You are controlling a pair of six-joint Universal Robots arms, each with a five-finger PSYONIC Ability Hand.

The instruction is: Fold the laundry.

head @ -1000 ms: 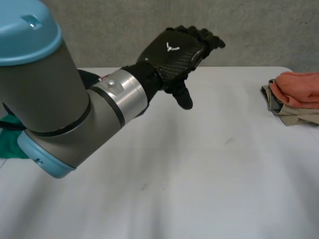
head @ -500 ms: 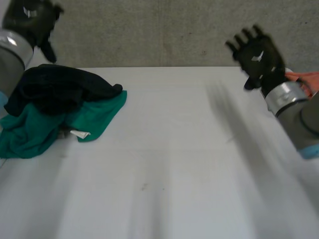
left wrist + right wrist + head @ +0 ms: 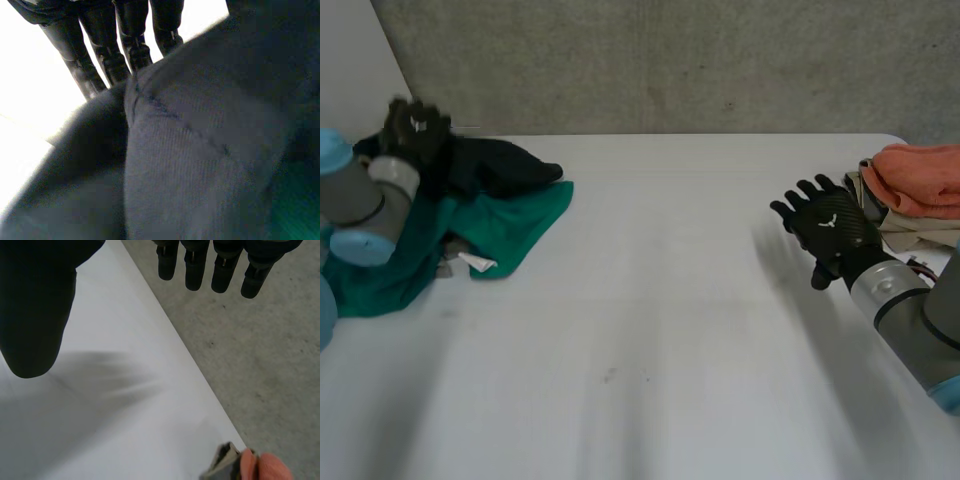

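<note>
In the head view, the left hand [image 3: 415, 128] is over the left side of the white table [image 3: 670, 330], right at a dark cloth [image 3: 495, 165]. The dark cloth lies in a bumpy heap on top of a green cloth [image 3: 515, 225]. Both are on the table's left side, and neither one is folded. The right hand [image 3: 830, 228] is above the table's right side. Its fingers are spread out and it has nothing in it. At the table's far right corner sits a neat little stack, an orange cloth [image 3: 920, 175] on top of a beige cloth [image 3: 910, 235]. Those two look folded.

In the left wrist view, the left hand's fingers [image 3: 102, 52] are curling in. Their tips touch the dark cloth, which bunches up in front of them. The hand is closing on the dark cloth. A bit of the green cloth peeks out beside the dark cloth, away from the fingers.

In the right wrist view, the fingers [image 3: 197, 272] are straight and the thumb [image 3: 35, 315] sticks out to the side. This hand is open. The table is under it, and the grey floor [image 3: 260, 365] shows past the table's edge. A corner of the stack sits by that edge.

I think the job is about half done. The dark cloth and the green cloth are left to spread out and fold.
</note>
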